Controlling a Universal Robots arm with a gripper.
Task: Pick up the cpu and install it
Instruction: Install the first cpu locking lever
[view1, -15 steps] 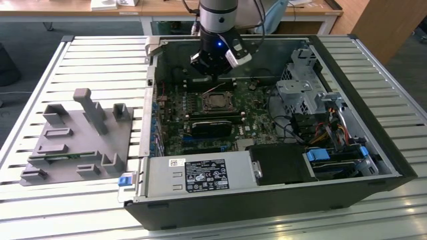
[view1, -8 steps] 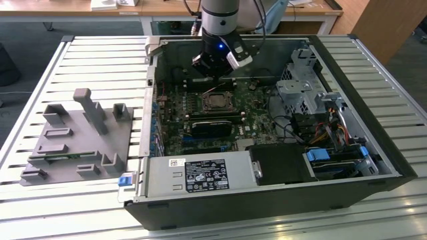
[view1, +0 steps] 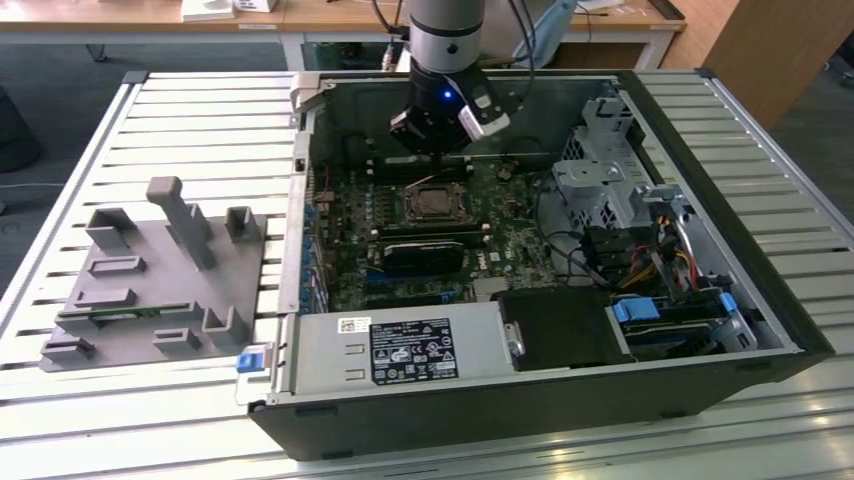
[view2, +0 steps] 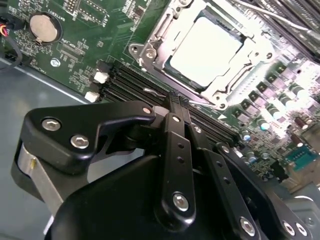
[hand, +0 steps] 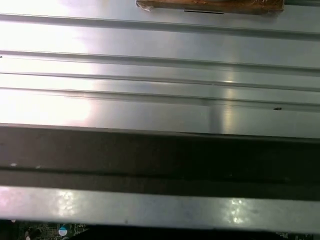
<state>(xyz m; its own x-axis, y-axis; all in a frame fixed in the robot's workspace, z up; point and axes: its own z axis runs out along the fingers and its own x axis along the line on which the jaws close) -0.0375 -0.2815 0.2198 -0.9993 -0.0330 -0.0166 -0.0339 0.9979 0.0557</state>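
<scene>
In the second wrist view, the gripper (view2: 176, 102) fills the lower frame, its black fingers pressed together on nothing; just beyond the tips run dark memory slots (view2: 131, 82); farther, toward the upper right, the cpu (view2: 209, 50) lies flat inside the metal-framed socket (view2: 150, 50), apart from the gripper; a coin battery (view2: 42, 26) sits upper left.

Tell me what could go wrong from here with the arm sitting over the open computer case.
1. The cpu already sits in the socket frame, and the shut pincer hovers just beside it over the memory slots; a low sideways move could scrape the slots or the frame.
2. In the exterior view the arm's wrist is down inside the case, near its back wall, so a swing could strike the metal.
</scene>
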